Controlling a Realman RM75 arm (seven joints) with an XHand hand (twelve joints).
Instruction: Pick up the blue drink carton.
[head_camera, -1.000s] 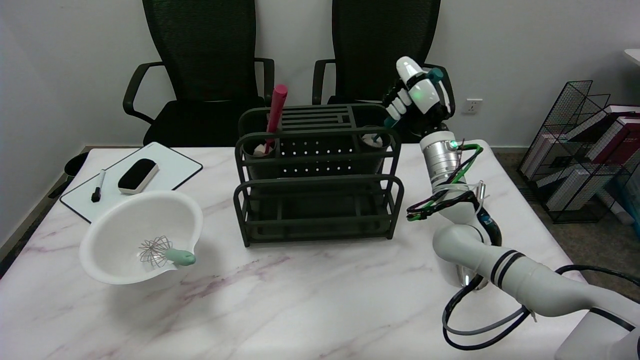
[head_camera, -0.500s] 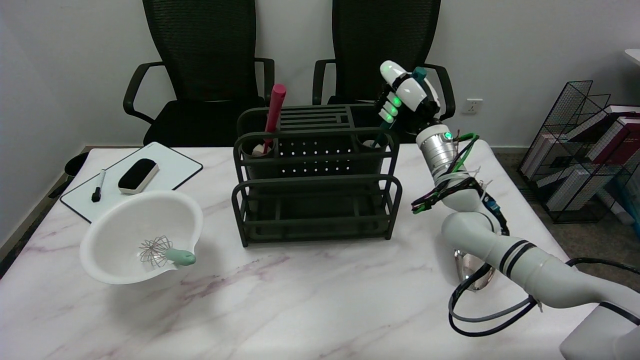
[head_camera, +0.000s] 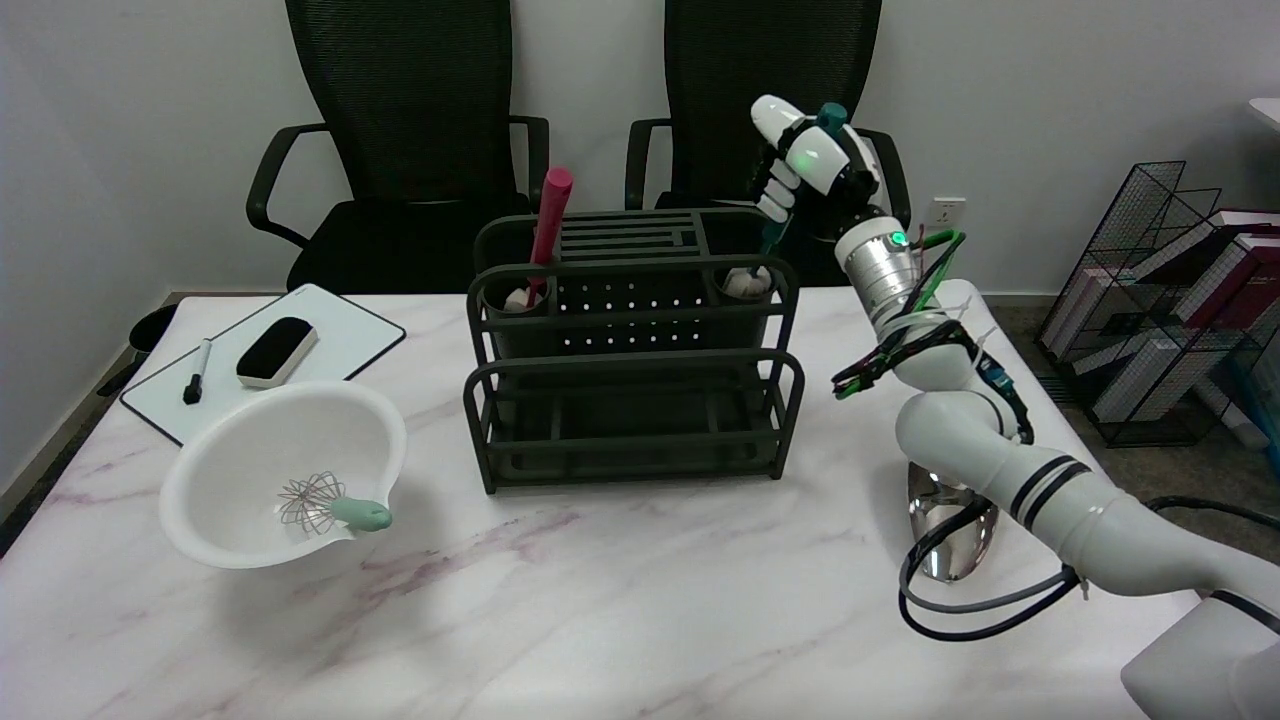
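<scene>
No blue drink carton showed anywhere on the counter (head_camera: 620, 600), so the pickup was not started: right hand (head_camera: 806, 165) gripped a teal-handled utensil (head_camera: 775, 232) (fingers wrapped) above the rack (head_camera: 632, 400) right cup.

My right arm reaches in from the lower right, white forearm with black bands low over the bench, bending at the elbow and rising steeply to the silver wrist cuff, where a green light glows. Loose cables hang below the forearm, and a bundle of wires loops just under the cuff. My right hand (head_camera: 812, 165) is raised high, its back turned toward me. The fingers (head_camera: 772, 195) are curled in around a teal-handled utensil (head_camera: 829, 117), whose handle end pokes out above them and whose shaft runs down below them.
</scene>
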